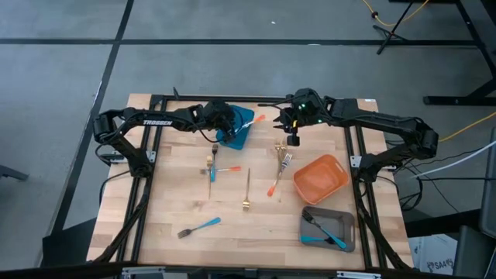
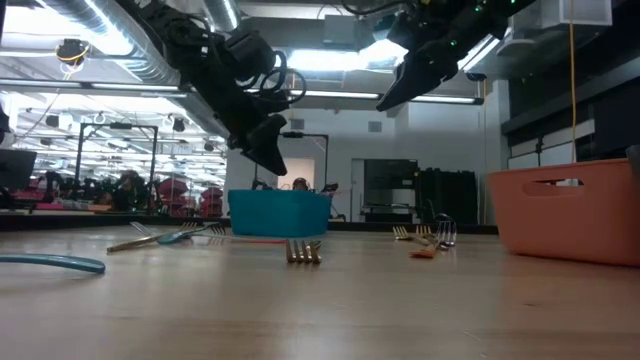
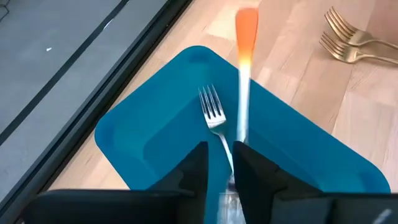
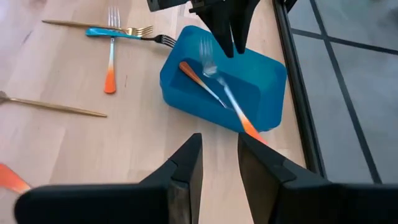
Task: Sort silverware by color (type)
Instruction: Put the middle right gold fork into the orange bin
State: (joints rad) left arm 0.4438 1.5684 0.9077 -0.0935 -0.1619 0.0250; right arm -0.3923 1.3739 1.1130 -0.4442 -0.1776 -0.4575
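Silverware, sorting partly done.

Blue container (image 1: 236, 130), far side of the table (image 1: 178, 209): holds two orange-handled forks (image 4: 217, 96), one handle jutting over the rim.

Grey container (image 1: 329, 227), near right corner: holds blue-handled forks (image 1: 324, 232), at least one; the exact count cannot be told.

Orange container (image 1: 320, 178), right side: nothing shows inside.

Loose on the table: a crossed group of gold, blue-handled and orange-handled forks (image 1: 214, 168) left of centre; one gold fork (image 1: 247, 191) at centre; a blue-handled fork (image 1: 200, 227) near the front; gold forks and an orange-handled fork (image 1: 280, 167) just beside the orange container.

Left tool (image 3: 219, 163): hovers above the blue container, jaws narrowly apart, letting go of the orange-handled fork that juts over the rim.

Right tool (image 4: 219, 163): raised over the far centre of the table, near the blue container, jaws slightly parted, empty.

Judgement: under half sorted; about seven pieces are left, and the orange-handled forks lie in the blue container, not in the matching colour.
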